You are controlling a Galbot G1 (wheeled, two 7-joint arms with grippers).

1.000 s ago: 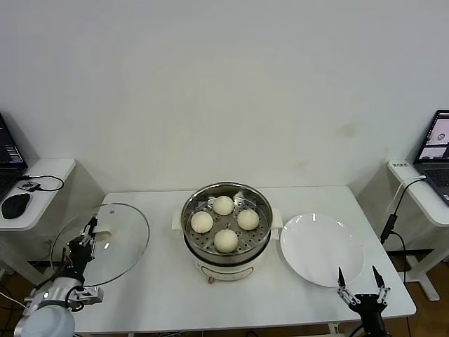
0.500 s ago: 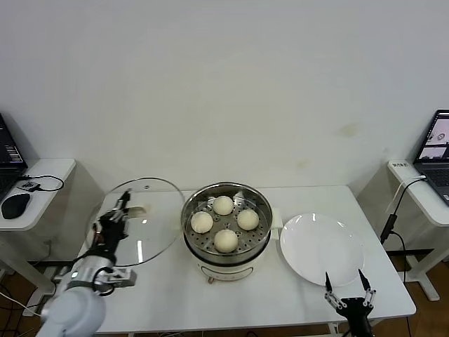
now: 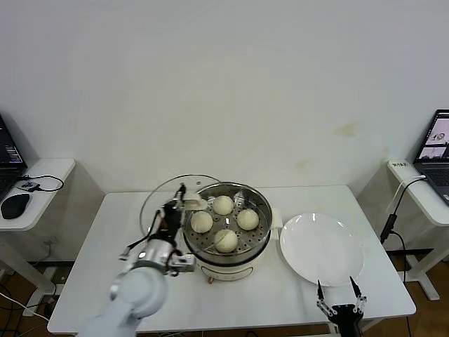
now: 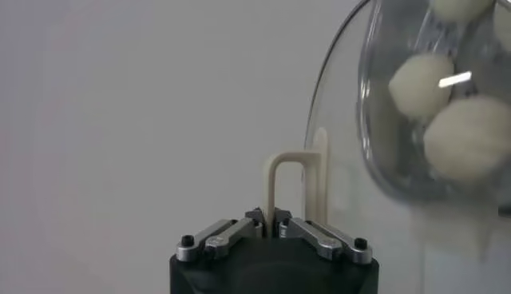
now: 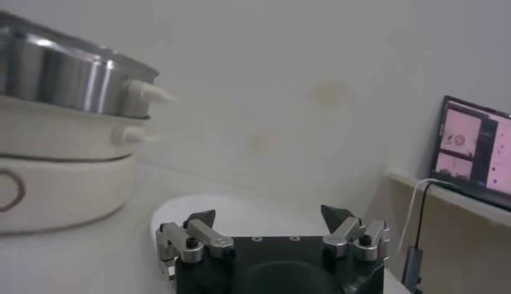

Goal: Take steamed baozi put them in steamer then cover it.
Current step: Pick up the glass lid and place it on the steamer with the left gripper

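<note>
Four cream-white baozi (image 3: 224,222) sit on the perforated tray inside the shiny steel steamer (image 3: 259,235) at the table's centre. My left gripper (image 3: 177,205) is shut on the cream-white handle (image 4: 275,188) of the glass cover (image 3: 158,203). It holds the cover raised and tilted at the steamer's left rim, partly over it. In the left wrist view the baozi (image 4: 471,136) show through the glass (image 4: 343,144). My right gripper (image 3: 338,298) is open and empty at the table's front right edge, below the plate; it also shows in the right wrist view (image 5: 267,216).
A flat white plate (image 3: 321,248) lies right of the steamer. The steamer's cream base (image 5: 56,184) shows in the right wrist view. Side desks with laptops stand at far left (image 3: 14,203) and far right (image 3: 431,189).
My left gripper has carried the cover from the table's left side up and rightward to the steamer's left rim. My right gripper has drifted left and lower at the front edge.
</note>
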